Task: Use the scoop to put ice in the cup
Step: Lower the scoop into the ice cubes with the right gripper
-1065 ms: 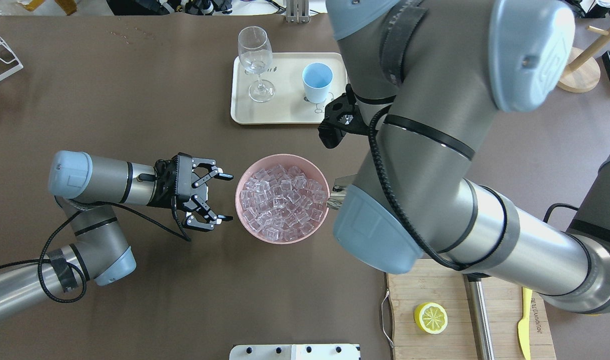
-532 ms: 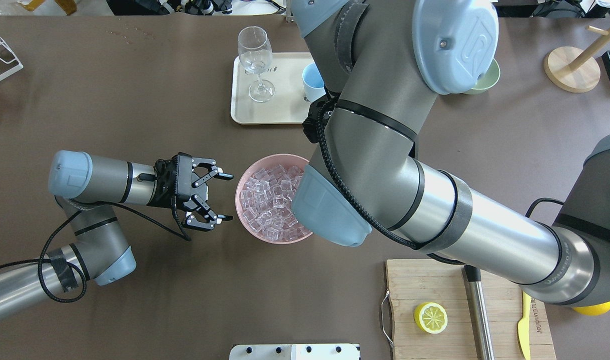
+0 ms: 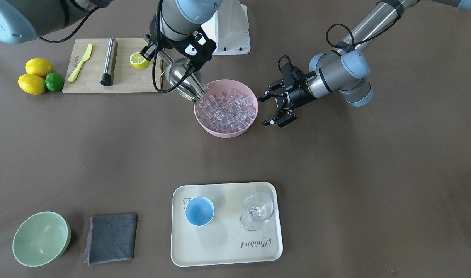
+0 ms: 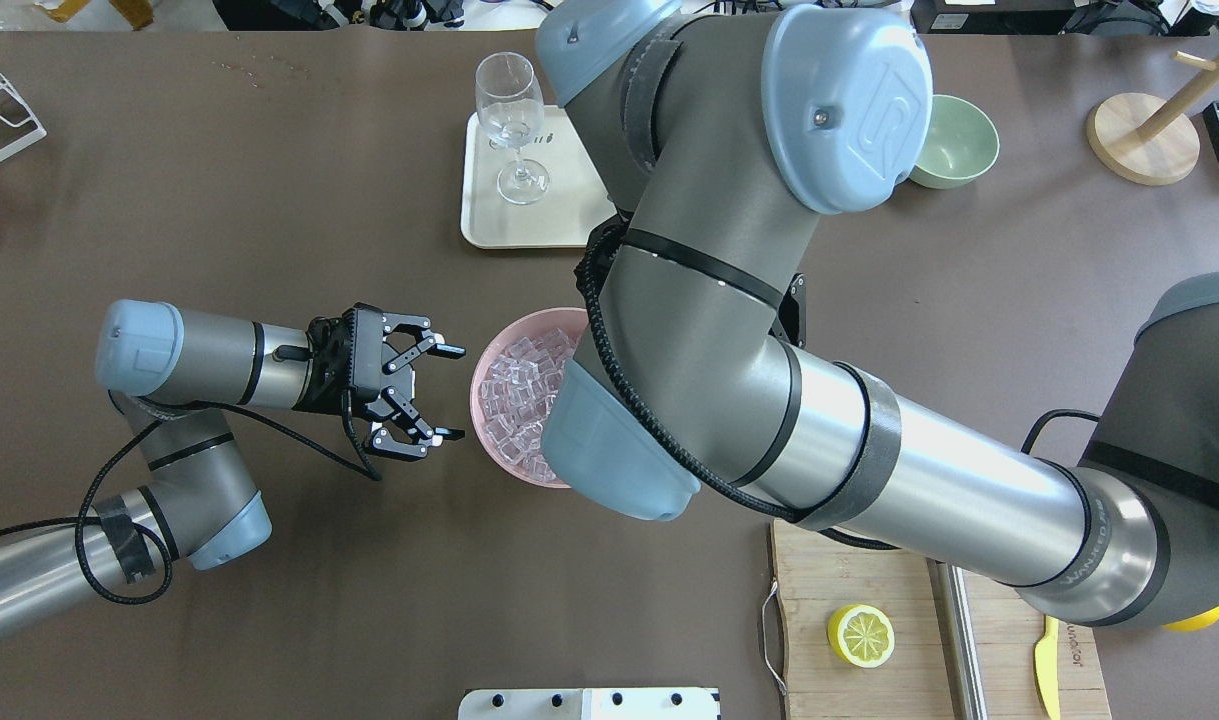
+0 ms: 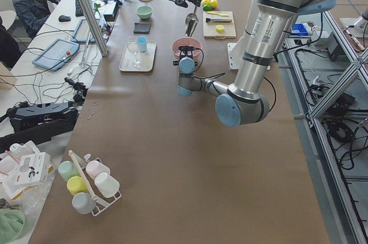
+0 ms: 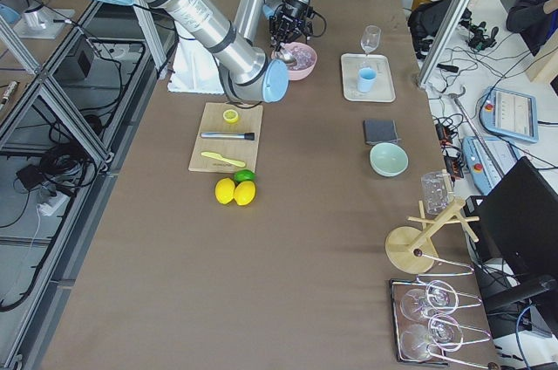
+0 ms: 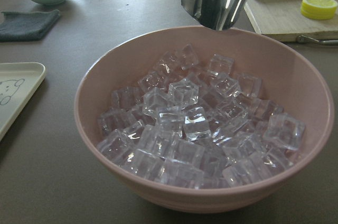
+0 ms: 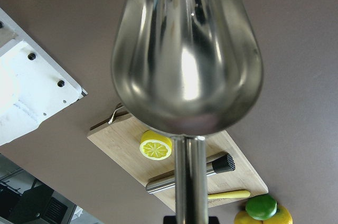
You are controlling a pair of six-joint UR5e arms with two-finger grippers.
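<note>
The right gripper (image 3: 162, 49) clamps the scoop (image 3: 184, 83), tipped over ice (image 3: 227, 110) in the centre-frame pink bowl (image 3: 220, 133); the left gripper (image 3: 265, 112) hangs spread, empty.

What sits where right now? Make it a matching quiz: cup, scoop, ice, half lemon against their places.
Things:
1. cup
2. scoop
3. ice
4. half lemon

Places:
A. on the board
B. in the pink bowl
C. on the tray
D. in the right pincer

Pairs: 1-C, 2-D, 3-B, 4-A
</note>
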